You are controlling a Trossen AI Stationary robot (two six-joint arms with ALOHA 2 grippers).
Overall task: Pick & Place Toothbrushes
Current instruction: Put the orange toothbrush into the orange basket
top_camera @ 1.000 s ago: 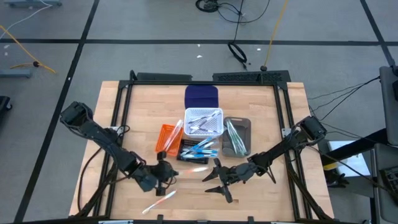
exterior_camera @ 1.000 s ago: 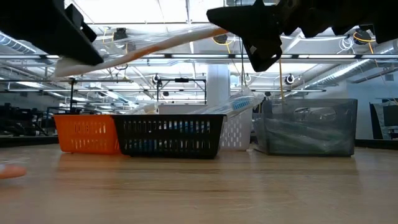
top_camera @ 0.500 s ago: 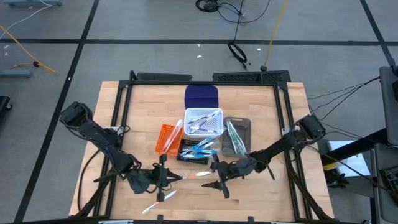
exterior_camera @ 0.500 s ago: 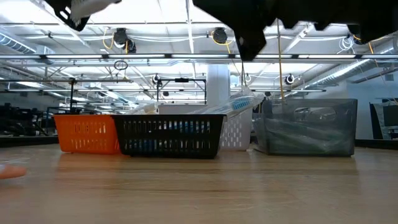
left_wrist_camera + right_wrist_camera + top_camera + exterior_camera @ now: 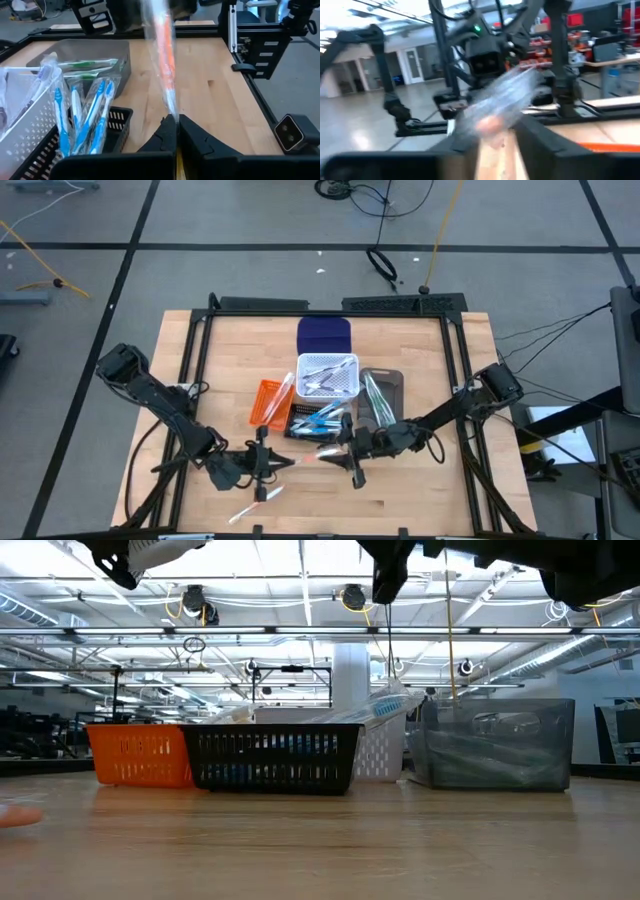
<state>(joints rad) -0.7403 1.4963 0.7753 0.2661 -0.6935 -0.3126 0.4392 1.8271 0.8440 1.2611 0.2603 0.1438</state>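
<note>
My left gripper (image 5: 268,463) (image 5: 176,131) is shut on an orange-and-white toothbrush (image 5: 300,457) (image 5: 162,55) in a clear wrapper, held above the table's near middle. The toothbrush reaches toward the table's right. My right gripper (image 5: 350,458) (image 5: 500,145) is open, its fingers on either side of the toothbrush's free end (image 5: 495,112). A second toothbrush (image 5: 255,502) lies flat near the table's front edge. More toothbrushes lie in the black bin (image 5: 318,423), the white bin (image 5: 328,376) and the grey bin (image 5: 381,398). My left gripper pinches one end of the wrapped toothbrush (image 5: 172,112) between its two fingers. The fingers come from the table's left and run along the brush. The brush sticks out past the fingertips, slanting a little, lifted clear of the table. My right gripper: I cannot tell whether its fingers touch the wrapper.
An orange bin (image 5: 270,402) stands left of the black bin, and a dark blue box (image 5: 325,335) stands behind the white bin. In the low view the orange (image 5: 140,756), black (image 5: 270,758) and grey (image 5: 495,743) bins stand in a row. Bare wood lies along the near edge.
My left gripper has risen and tipped its fingers upward, and the toothbrush has gone up out of the low view's top. My right gripper has moved toward the table's left to the brush's free end, rising and tipping upward, and its fingers have drawn closer together.
</note>
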